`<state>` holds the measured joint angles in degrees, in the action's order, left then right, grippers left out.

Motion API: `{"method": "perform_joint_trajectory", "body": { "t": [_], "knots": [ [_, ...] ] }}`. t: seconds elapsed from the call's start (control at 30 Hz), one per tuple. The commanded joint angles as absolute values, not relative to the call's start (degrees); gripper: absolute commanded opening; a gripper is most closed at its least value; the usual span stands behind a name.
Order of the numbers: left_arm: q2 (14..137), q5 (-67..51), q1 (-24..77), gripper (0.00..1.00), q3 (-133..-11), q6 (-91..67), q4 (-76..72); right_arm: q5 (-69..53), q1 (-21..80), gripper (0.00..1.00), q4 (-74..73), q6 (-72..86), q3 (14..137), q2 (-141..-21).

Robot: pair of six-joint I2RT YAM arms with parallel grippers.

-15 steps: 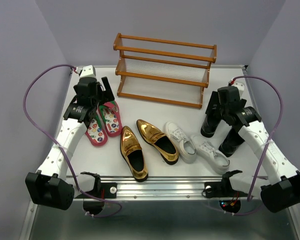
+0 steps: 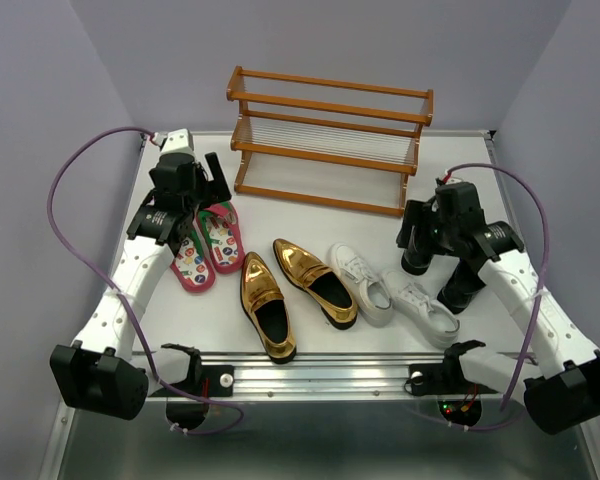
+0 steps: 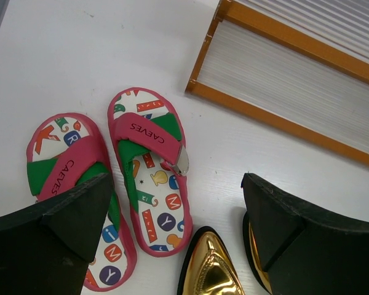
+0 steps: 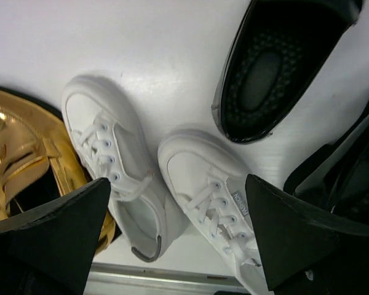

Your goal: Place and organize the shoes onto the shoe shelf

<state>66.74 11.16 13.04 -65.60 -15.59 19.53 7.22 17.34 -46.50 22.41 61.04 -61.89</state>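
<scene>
— White desk (image 2: 310, 222) under lilac walls (image 2: 40, 80) is what I'm looking at, with the shoe shelf (image 2: 330, 130) standing at the far edge and all four pairs sitting in front of it.

— Which arm are you taking first?

— I'm leaning toward the left. I'm holding the left gripper (image 3: 175, 183) above the pink flip-flops (image 3: 150, 141), jaws spread wide and gripping nothing. The flip-flop nearer the shelf is lying right between the jaws, its long axis running across their line, so I'm judging that a straight drop would be pinching it by its sides.

— And the right?

— I'm hanging the right gripper (image 4: 178, 179) over the white sneakers (image 4: 203, 184), jaws likewise released and empty. Those are lying slanted to the jaws, with the black boots (image 2: 462, 285) just beside them on one side and the gold loafers (image 2: 265, 300) on the other, so I'm expecting a wrist turn will be needed there.

— So the flip-flops are going to the left arm?

— Yes. They're sitting nearest it, and near the shelf's left end.
</scene>
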Motion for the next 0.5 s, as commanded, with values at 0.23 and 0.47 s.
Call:
{"method": "perform_joint_trajectory", "body": {
  "t": [0.23,0.47],
  "knots": [
    [68.2,10.1,13.8,0.99,-66.8,-16.9,17.5,-6.2,21.6,0.64,-51.7,27.9,54.1,-58.4],
    [69.2,10.0,14.2,0.99,-66.5,-17.2,17.0,-4.0,28.5,0.59,-51.1,30.8,53.2,-61.1]
  ]
}}
